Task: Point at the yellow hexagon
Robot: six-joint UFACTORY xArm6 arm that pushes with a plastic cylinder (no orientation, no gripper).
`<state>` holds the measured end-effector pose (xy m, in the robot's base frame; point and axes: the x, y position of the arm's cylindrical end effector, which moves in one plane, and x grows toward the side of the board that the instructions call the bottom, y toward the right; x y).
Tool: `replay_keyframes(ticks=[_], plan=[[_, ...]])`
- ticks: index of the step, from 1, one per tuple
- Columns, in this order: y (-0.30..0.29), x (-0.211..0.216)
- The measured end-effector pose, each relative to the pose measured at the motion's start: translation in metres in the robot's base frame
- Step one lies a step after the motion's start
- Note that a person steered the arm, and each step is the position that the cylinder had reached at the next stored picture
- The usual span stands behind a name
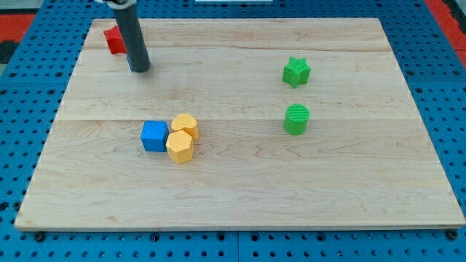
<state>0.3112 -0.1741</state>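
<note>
- No jaws fitted: bare rod only, nothing held.
- My tip (140,69) down on the tabletop (240,189), far left, near the view's top.
- Red block (113,40) just beside the rod, partly hidden; shape unclear.
- Yellow hexagon (180,146) well below the tip, touching blue cube (154,136) and second yellow block (185,125).
- Green star (296,72) and green cylinder (296,119) well apart, at the view's right.
</note>
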Motion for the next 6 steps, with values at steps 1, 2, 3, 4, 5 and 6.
replay_keyframes(ticks=[1, 2, 3, 4, 5, 6], plan=[[-0.004, -0.009], [0.017, 0.006], [0.013, 0.086], [-0.007, 0.189], [0.053, 0.238], [0.069, 0.194]])
